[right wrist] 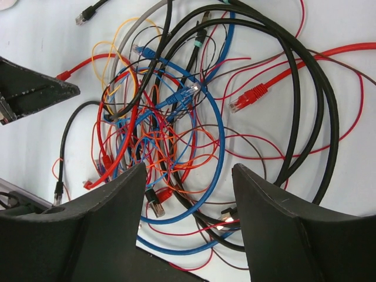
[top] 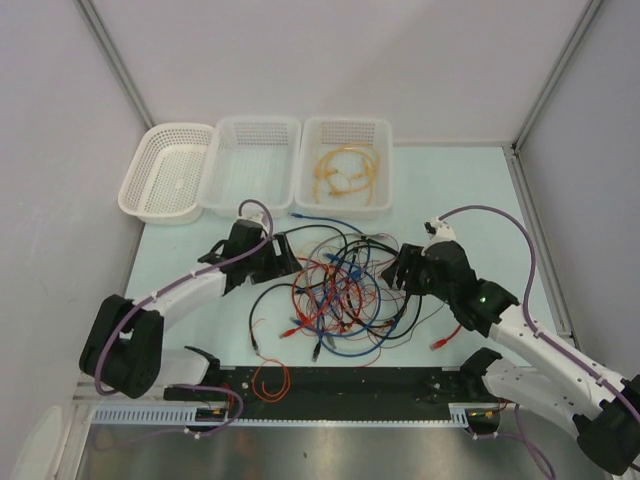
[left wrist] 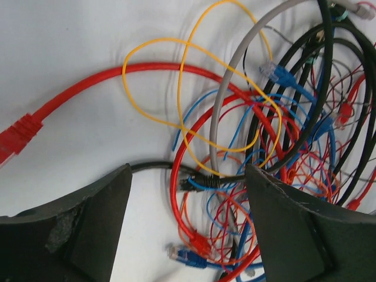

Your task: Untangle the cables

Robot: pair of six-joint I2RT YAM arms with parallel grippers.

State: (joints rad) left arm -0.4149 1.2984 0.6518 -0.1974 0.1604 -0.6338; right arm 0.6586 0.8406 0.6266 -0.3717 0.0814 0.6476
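The cables (top: 338,290) lie in one tangled heap of red, blue, black, orange and yellow strands at the table's middle. My left gripper (top: 283,258) is at the heap's left edge, my right gripper (top: 398,270) at its right edge. In the left wrist view the left gripper (left wrist: 188,170) is open, straddling a black cable (left wrist: 154,166) and a red loop (left wrist: 176,194), with nothing pinched. A thick red cable (left wrist: 88,85) and a yellow wire (left wrist: 154,41) lie beyond. The right gripper (right wrist: 189,170) is open over a blue loop (right wrist: 220,135) and thin red wires.
Three white baskets stand along the back: left (top: 165,170), middle (top: 250,165), and right (top: 347,140), which holds pale yellow cables. An orange cable loop (top: 270,380) lies on the black strip (top: 380,380) at the front. A red plug (top: 441,343) trails right of the heap.
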